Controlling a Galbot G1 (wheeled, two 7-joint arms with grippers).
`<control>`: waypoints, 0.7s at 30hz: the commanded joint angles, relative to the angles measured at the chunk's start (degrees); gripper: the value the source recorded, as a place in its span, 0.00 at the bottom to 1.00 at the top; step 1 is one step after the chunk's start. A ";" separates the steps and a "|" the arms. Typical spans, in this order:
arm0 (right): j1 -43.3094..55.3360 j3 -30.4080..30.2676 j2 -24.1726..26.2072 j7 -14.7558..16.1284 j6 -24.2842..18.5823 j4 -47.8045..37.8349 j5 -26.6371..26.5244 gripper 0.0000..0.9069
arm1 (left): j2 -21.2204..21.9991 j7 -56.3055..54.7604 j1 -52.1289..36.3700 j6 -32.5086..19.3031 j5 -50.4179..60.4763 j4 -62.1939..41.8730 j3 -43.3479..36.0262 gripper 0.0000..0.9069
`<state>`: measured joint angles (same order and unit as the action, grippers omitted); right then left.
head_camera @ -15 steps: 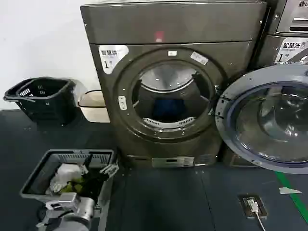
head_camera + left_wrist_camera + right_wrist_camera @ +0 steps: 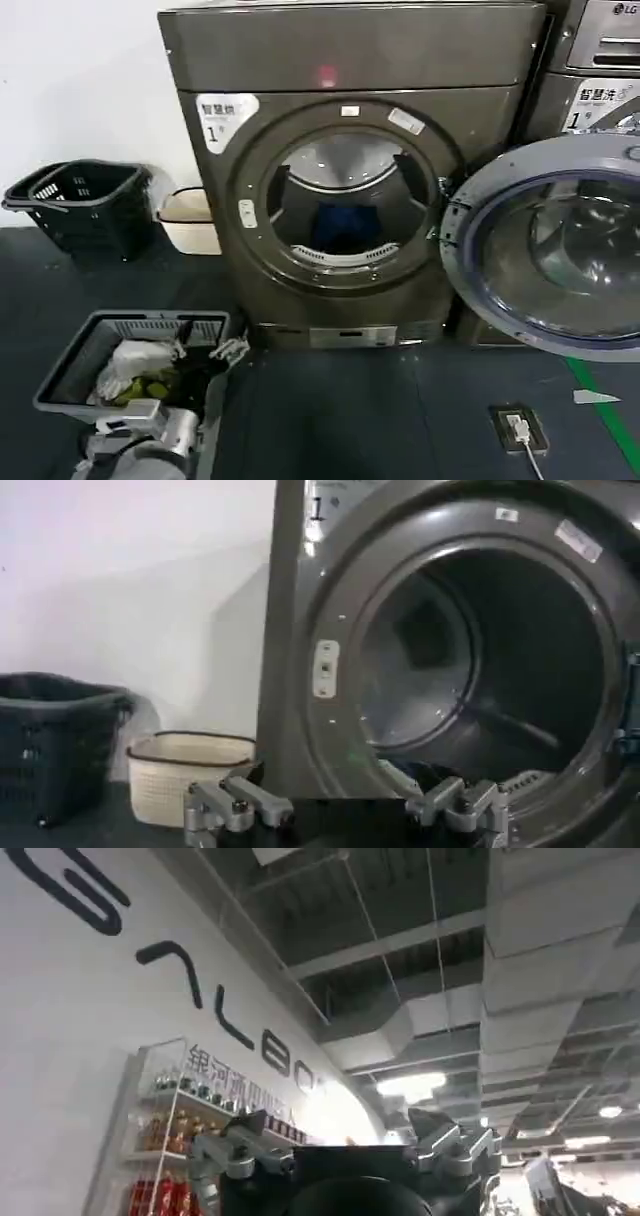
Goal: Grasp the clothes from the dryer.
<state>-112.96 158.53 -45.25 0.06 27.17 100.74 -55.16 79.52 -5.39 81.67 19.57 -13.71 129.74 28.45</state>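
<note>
While spread and empty, left tool [image 2: 345, 808] low at seven o'clock, over grey basket [image 2: 70, 368], facing dryer [image 2: 345, 175]. Approach step, nothing gripped. Clothes [image 2: 343, 226] (dark blue bundle) on drum floor at six o'clock. Next: reach through porthole, close on fabric. Right tool [image 2: 350, 1153] spread, aimed at ceiling, idle.

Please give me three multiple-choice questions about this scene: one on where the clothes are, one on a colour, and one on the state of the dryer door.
1. Where are the clothes?
A. in the dryer drum
B. on the floor
C. in the black basket

2. What colour is the light on the dryer?
A. green
B. red
C. blue

3. The dryer door is
A. shut
B. missing
C. swung open

Answers: 1 A, the blue bundle lies behind the porthole ring; 2 B, it glows red on the top panel; 3 C, it stands open beside the porthole.
</note>
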 commanded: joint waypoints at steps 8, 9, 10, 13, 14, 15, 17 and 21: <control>0.26 -0.09 0.12 0.15 -0.11 -0.06 -0.59 1.00 | -0.03 0.41 0.59 0.05 0.13 0.58 0.18 1.00; 0.22 -0.03 0.23 0.17 -0.11 -0.09 -0.62 1.00 | 0.00 0.44 0.66 0.04 0.13 0.67 0.18 1.00; 0.17 -0.03 0.24 0.19 -0.11 -0.10 -0.62 1.00 | 0.06 0.44 0.66 0.04 0.13 0.68 0.18 1.00; -0.03 0.06 0.11 0.26 -0.07 -0.13 -0.61 1.00 | 0.12 0.49 0.75 0.07 0.18 0.82 0.06 1.00; -0.11 0.11 0.12 0.27 -0.07 -0.16 -0.63 1.00 | 0.10 0.51 0.81 0.08 0.18 0.92 0.06 1.00; -0.18 0.16 0.12 0.36 -0.08 -0.14 -0.64 1.00 | 0.08 0.51 0.87 0.10 0.18 0.96 0.08 1.00; -0.32 0.22 0.17 0.51 -0.10 -0.04 -0.65 1.00 | 0.09 0.58 0.99 0.12 0.20 0.96 0.04 1.00; -0.18 0.01 0.18 0.62 -0.09 0.02 -0.61 1.00 | 0.14 0.60 1.25 0.10 0.31 1.10 0.03 1.00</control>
<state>-112.99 158.54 -45.06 0.89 27.08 100.76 -55.70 79.68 -4.82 82.98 19.68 -13.48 130.92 28.49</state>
